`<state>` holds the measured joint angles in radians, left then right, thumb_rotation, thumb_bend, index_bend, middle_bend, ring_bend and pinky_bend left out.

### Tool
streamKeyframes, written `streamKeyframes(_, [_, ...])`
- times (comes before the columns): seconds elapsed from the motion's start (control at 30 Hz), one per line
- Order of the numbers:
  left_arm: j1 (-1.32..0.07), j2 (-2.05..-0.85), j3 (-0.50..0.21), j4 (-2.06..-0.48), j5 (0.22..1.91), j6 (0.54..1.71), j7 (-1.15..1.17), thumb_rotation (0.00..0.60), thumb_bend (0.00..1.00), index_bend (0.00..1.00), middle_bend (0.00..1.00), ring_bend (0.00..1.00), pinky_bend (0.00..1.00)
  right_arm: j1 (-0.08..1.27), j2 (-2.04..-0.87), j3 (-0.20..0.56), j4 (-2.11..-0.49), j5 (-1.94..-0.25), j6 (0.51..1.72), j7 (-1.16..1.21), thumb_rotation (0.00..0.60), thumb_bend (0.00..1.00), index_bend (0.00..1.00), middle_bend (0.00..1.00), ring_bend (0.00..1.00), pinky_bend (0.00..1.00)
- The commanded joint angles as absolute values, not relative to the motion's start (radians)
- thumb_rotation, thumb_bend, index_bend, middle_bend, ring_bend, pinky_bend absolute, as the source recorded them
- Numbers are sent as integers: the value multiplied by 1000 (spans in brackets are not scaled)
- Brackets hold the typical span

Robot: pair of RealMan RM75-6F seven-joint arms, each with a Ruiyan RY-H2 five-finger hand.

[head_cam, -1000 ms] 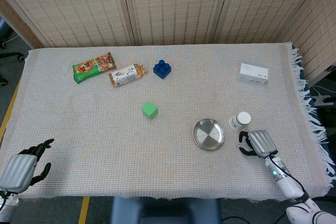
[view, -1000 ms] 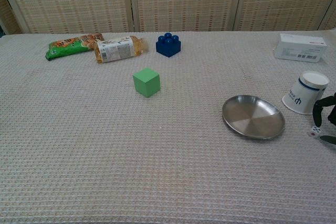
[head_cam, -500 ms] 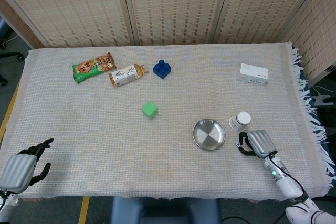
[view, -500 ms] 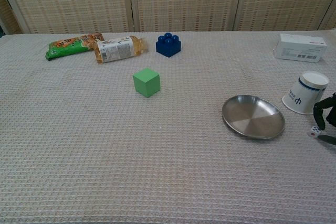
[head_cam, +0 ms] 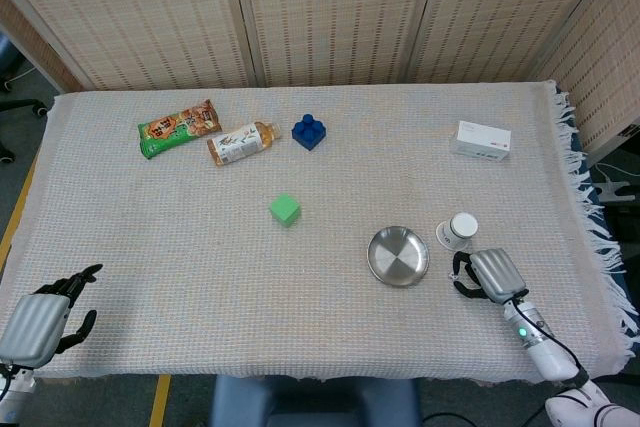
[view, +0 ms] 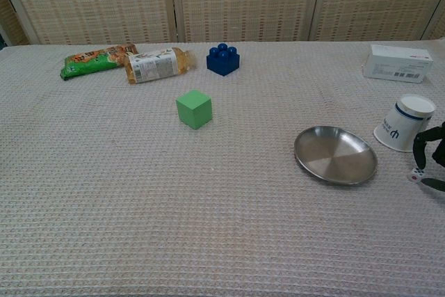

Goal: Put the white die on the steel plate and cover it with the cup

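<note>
The small white die (view: 416, 174) lies on the cloth at the far right, just right of the steel plate (view: 336, 155) (head_cam: 398, 256). My right hand (head_cam: 488, 275) (view: 431, 158) sits over the die, a dark finger coming down by its top and the thumb low beside it; firm contact is not visible. The hand partly hides the die in the head view. A white paper cup (view: 405, 124) (head_cam: 458, 231) with a blue mark stands bottom-up just behind the hand. My left hand (head_cam: 40, 319) hovers at the near left table edge, fingers spread and holding nothing.
A green cube (view: 194, 108) sits mid-table. At the back are a blue toy brick (view: 222, 60), a lying drink bottle (view: 154, 65) and a green snack bag (view: 94, 60). A white box (view: 397, 63) lies back right, near the fringed right table edge (head_cam: 585, 197).
My right hand has crept slightly left and closer over the die. The die, cup, plate and left hand stay where they were.
</note>
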<state>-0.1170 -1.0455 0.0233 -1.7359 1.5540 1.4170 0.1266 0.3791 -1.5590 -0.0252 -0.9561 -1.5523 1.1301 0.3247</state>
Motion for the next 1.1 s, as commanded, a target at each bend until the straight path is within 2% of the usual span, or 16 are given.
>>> streamKeyframes(0.03, [-117,-1046,24,-1736,1555,1417,127,600,440,148,282,343,471,381,-1563,-25,-948,-1550,1124,332,600,195,489,918,778,925])
streamKeyframes(0.43, [-117,-1045,23,-1736,1553,1416,123,600,441,148,282,343,472,387,-1572,-32,-930,-1553,1113,353,600,213,474,918,782,928])
streamKeyframes(0.7, [-115,-1044,23,-1736,1553,1419,120,600,440,149,282,344,472,385,-1579,-33,-921,-1556,1119,354,600,239,591,925,790,936])
streamKeyframes(0.83, [-114,-1042,23,-1738,1554,1422,118,600,440,148,282,343,472,383,-1577,-34,-927,-1560,1132,353,600,240,616,925,790,936])
streamKeyframes(0.97, [-112,-1041,22,-1738,1553,1425,115,600,440,148,282,343,472,375,-1559,-43,-965,-1581,1169,350,600,240,619,925,790,936])
streamKeyframes(1.1, [-112,-1040,20,-1737,1547,1424,111,600,440,148,282,344,472,363,-1511,-56,-1076,-1616,1228,324,600,241,619,925,790,937])
